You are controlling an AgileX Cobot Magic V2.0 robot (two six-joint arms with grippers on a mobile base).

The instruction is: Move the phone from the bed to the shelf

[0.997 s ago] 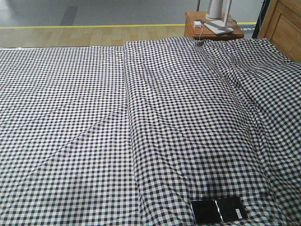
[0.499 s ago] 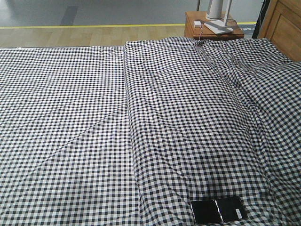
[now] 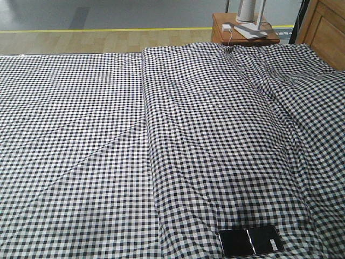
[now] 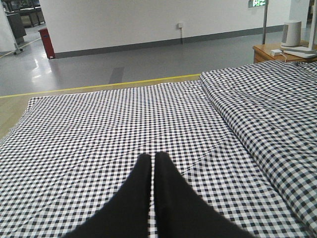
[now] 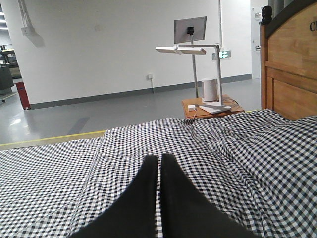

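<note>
phone [image 3: 250, 241] is lying flat toward the bed's [image 3: 81, 135] near right corner | left hand [image 4: 153, 159] is hovering over the bed, clenched, grasping nothing | right hand [image 5: 159, 161] is hovering likewise, clenched and empty

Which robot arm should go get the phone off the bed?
Probably the right. The phone lies low on the right side of the bed in the front view. The right gripper hangs over that thicker right part; the left gripper is over the flat left part.
</note>
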